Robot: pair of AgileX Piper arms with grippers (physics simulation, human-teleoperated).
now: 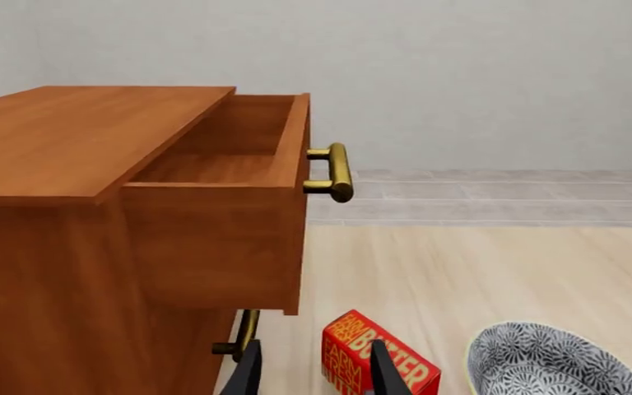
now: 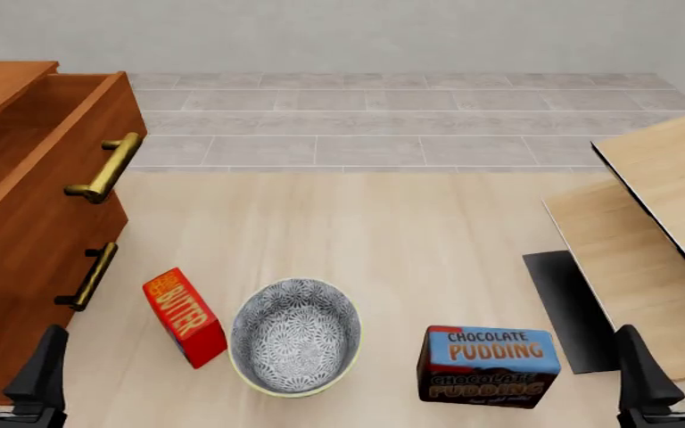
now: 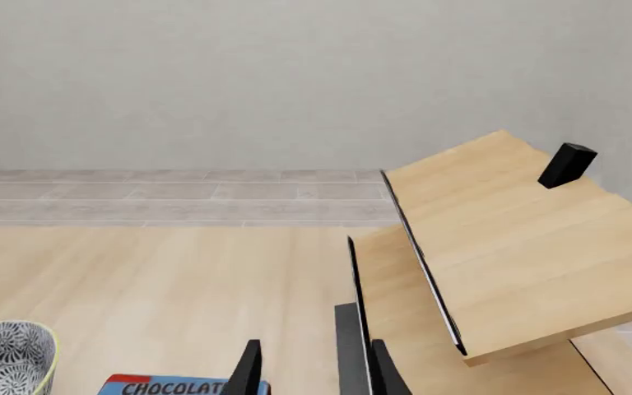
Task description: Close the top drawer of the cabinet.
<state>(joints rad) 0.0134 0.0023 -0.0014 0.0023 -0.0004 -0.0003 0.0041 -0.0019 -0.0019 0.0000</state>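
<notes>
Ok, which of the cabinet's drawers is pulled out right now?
The top drawer, the one with the uppermost brass handle. It juts out past the cabinet front with its inside showing, while the drawer below sits flush.

Wood cabinet (image 2: pixel 10 241), seemingly brass handle (image 2: pixel 107 168).

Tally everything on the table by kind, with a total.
Cabinets: 1, the cabinet with its top drawer pulled out
Boxes: 2, butter box and chocolate pudding box
Bowls: 1, patterned bowl
Pale wood boards: 2
Total: 6
</notes>
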